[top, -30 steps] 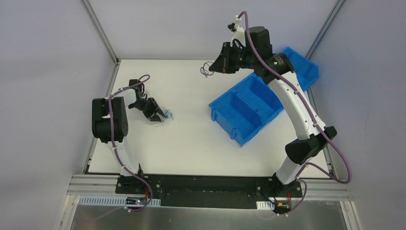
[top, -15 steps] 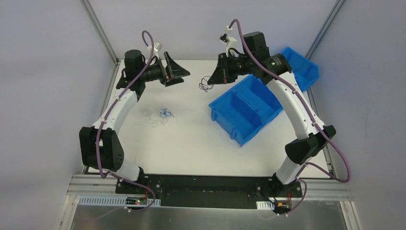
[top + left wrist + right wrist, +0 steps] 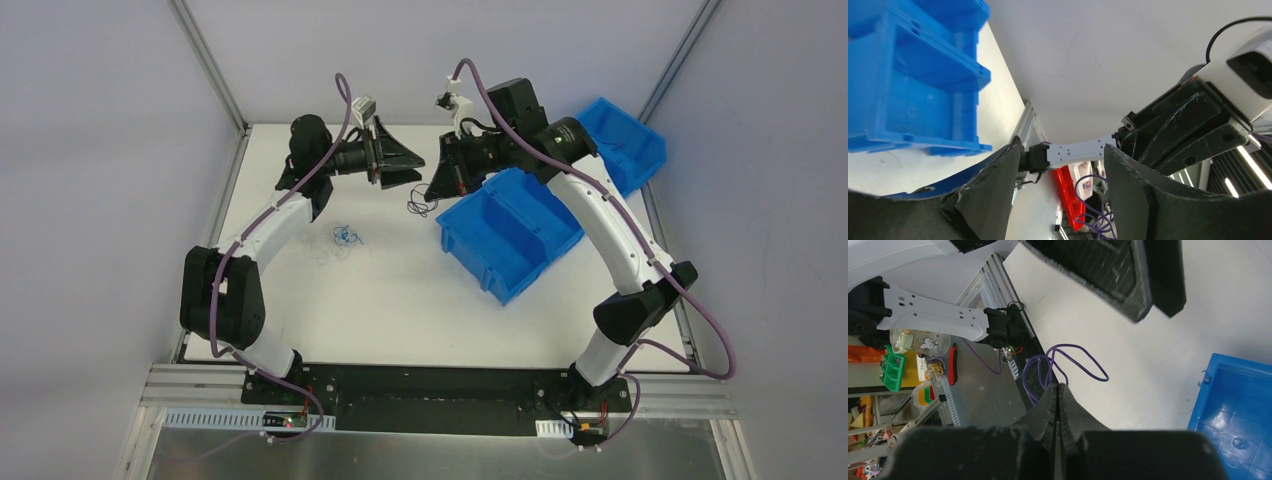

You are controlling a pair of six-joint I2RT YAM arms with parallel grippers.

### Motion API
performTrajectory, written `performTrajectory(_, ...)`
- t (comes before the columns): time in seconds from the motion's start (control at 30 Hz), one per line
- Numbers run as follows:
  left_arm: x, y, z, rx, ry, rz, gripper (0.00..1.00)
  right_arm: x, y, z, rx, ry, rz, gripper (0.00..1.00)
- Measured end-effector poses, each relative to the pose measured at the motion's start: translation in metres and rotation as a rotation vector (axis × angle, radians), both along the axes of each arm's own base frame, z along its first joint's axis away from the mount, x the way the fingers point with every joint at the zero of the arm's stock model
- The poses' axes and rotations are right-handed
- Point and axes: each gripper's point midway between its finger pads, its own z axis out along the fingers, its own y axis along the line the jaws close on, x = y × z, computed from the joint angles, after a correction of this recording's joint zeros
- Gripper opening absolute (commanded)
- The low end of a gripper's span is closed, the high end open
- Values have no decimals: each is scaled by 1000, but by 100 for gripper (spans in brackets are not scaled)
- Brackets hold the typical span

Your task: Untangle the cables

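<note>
My right gripper (image 3: 432, 190) is shut on a thin purple cable (image 3: 418, 206), which hangs in loops below its tips, above the table. In the right wrist view the loops (image 3: 1068, 360) come out from the closed fingertips (image 3: 1058, 390). My left gripper (image 3: 416, 164) is raised, open and empty, pointing at the right gripper from the left, close to it. In the left wrist view the purple loops (image 3: 1094, 200) show between its spread fingers (image 3: 998, 190). A small bundle of blue and white cables (image 3: 345, 237) lies on the table, left of centre.
A large blue divided bin (image 3: 510, 232) sits right of centre, just under my right arm; it also shows in the left wrist view (image 3: 913, 75). A second blue bin (image 3: 628, 140) stands at the back right. Metal frame posts stand at the table's back corners.
My left arm let go of the bundle on the table, rose and swung right toward the right gripper. My right gripper moved toward the table's front and a little lower with the purple cable.
</note>
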Motion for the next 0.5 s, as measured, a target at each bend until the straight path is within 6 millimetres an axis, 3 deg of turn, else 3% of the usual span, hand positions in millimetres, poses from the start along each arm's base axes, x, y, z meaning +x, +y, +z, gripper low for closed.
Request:
performTrajectory(0.13,-15,-14,1,-19,22,-57,73,3,-2,-3,-18,-17,-9,0)
performTrajectory(0.33,-20,-17,8,-45,9,-81,61,8,-5,-6,-41,-43,-28,0)
performTrajectory(0.5,-23,-17,7,-54,16,-90,66,15,-8,-9,-66,-69,-53,0)
